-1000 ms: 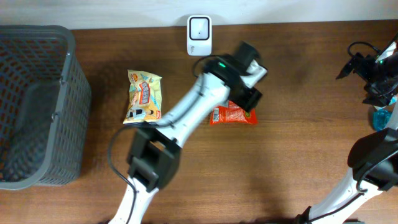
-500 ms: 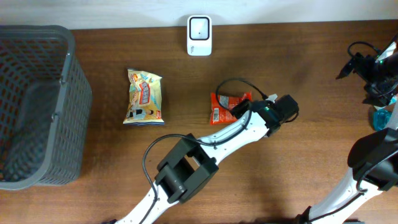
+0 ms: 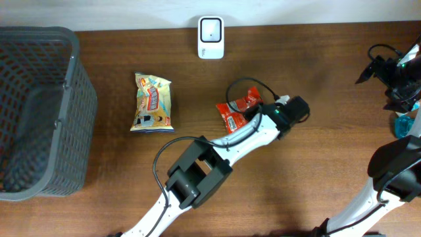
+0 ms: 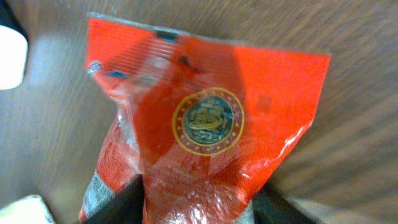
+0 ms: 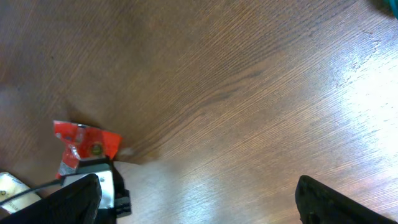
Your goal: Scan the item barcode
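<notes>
The item is a red snack packet (image 3: pixel 235 108) with a gold round emblem (image 4: pixel 208 118), lying mid-table; a white label strip shows on its lower left edge (image 4: pixel 96 190). My left gripper (image 3: pixel 258 114) reaches in from the packet's right and is closing on its near end, the packet (image 4: pixel 205 124) bunched between the two dark fingers (image 4: pixel 118 205). A white scanner (image 3: pixel 210 37) stands at the back edge, apart from the packet. My right gripper (image 5: pixel 208 199) hovers open at the far right (image 3: pixel 393 76), nothing between its fingers; its view catches the packet (image 5: pixel 84 146) far off.
A yellow snack bag (image 3: pixel 152 102) lies left of the packet. A dark mesh basket (image 3: pixel 82 99) takes up the table's left end. A teal object (image 3: pixel 401 124) sits under the right arm. Bare wood lies between the packet and the right arm.
The left arm swung from beside the scanner to the packet's right side, then its jaws closed in on the packet, which shifted slightly left and tilted. The right arm stayed still.
</notes>
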Controlling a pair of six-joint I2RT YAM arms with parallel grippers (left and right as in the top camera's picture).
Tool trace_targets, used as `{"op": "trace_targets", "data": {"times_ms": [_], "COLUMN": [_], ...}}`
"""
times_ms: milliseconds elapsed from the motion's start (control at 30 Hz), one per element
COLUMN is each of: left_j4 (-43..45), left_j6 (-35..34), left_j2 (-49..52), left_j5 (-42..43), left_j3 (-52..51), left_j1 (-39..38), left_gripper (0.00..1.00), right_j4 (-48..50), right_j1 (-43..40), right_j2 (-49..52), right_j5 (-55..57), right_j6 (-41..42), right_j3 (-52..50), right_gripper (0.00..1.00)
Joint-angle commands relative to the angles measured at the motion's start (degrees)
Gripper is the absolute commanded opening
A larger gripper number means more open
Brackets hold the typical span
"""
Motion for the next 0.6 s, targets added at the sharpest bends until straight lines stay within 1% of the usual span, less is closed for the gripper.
{"op": "trace_targets", "data": {"times_ms": [0,33,100,133,167,233,267,333,367,400,433,500,567], "left_j4": [0.55,0.72,1.03,1.01,0.96,0.07,-0.72,-2.38,-2.21,-1.46,-0.15,1.49,1.84], "left_j6": [0.24,0.24,0.24,0.24,0.2,-2.69,-3.5,-4.7,-6.34,-6.78,-6.99,-10.54,-12.5], "left_j2": [1.99,1.99,1.99,1.99,1.84,0.74,-0.24,-4.5,-6.91,-8.44,-10.03,-10.38,-9.79], "left_j5": [3.08,3.15,3.28,3.28,3.28,4.37,7.54,27.17,38.77,47.19,59.25,72.96,82.55], "left_j3": [-0.59,-0.59,-0.59,-0.59,-0.46,0.5,1.31,3.8,4.44,4.48,4.5,4.48,4.46], "left_j1": [1.64,1.66,1.7,1.7,1.57,1.14,1.11,2.05,3.26,4.37,6.14,9.09,12.35], "left_gripper": [0.28,0.24,0.06,0.02,0.0,0.0,0.0,0.0,0.0,0.0,0.0,0.0,0.0], "right_j4": [0.02,0.02,0.02,0.02,0.02,0.0,0.0,0.02,0.02,0.02,0.02,0.02,0.02], "right_j1": [-0.07,-0.07,-0.07,-0.07,-0.07,-0.07,-0.07,-0.07,-0.07,-0.07,-0.07,-0.07,-0.07], "right_j2": [0.0,0.0,0.0,0.0,0.0,0.0,0.0,0.0,0.0,0.0,0.0,0.0,0.0], "right_j5": [0.7,0.7,0.7,0.7,0.7,0.7,0.7,0.7,0.7,0.68,0.7,0.7,0.7], "right_j6": [-0.11,-0.11,-0.11,-0.11,-0.11,-0.11,-0.11,-0.11,-0.11,-0.11,-0.11,-0.11,-0.11], "right_j3": [0.02,0.02,0.02,0.02,0.02,0.02,0.02,0.02,0.02,0.02,0.02,0.02,0.02], "right_gripper": [0.98,0.98,0.98,0.98,0.98,0.98,0.98,0.99,0.98,0.98,0.98,0.98,0.98]}}
